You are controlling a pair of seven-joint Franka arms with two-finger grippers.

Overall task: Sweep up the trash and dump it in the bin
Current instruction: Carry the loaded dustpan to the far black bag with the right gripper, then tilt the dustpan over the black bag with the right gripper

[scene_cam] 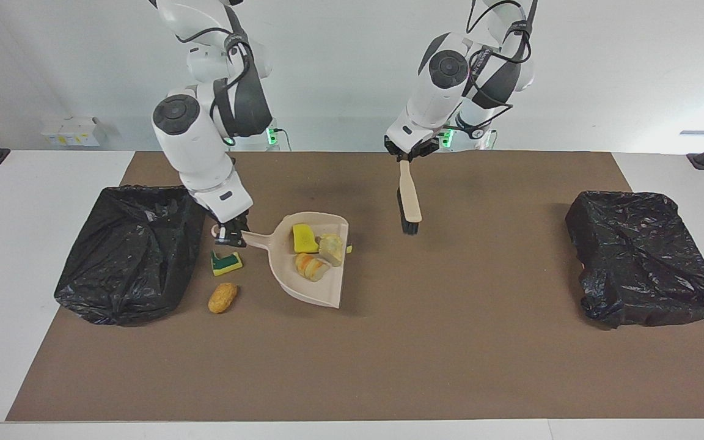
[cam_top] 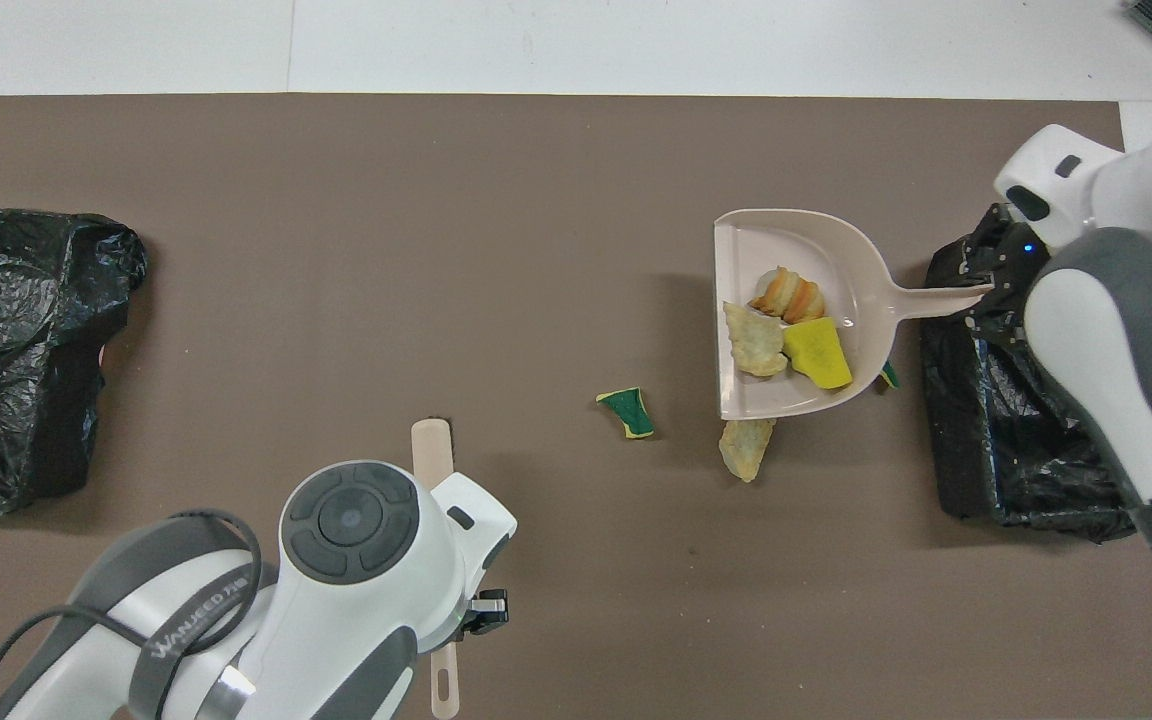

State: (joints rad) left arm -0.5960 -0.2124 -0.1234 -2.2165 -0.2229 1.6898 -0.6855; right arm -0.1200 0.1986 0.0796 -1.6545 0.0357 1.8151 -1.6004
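Note:
My right gripper [scene_cam: 230, 235] [cam_top: 986, 295] is shut on the handle of the beige dustpan [scene_cam: 321, 292] [cam_top: 796, 232], held up above the mat beside the black bin [scene_cam: 129, 250] [cam_top: 1016, 470] at the right arm's end. In the pan lie a yellow sponge piece [scene_cam: 304, 238], a tan chunk [scene_cam: 330, 249] and a striped bread piece [scene_cam: 310, 266]. On the mat lie a green-and-yellow sponge [scene_cam: 226, 263], an orange nugget [scene_cam: 222, 297], another green sponge scrap [cam_top: 628, 412] and a tan chunk [cam_top: 746, 447]. My left gripper [scene_cam: 405, 157] [cam_top: 484, 608] is shut on the beige brush [scene_cam: 410, 198] [cam_top: 432, 445], which hangs bristles down.
A second black-bagged bin [scene_cam: 642, 256] [cam_top: 16, 340] stands at the left arm's end of the brown mat [scene_cam: 450, 342]. A white box [scene_cam: 71, 131] sits off the mat near the right arm's base.

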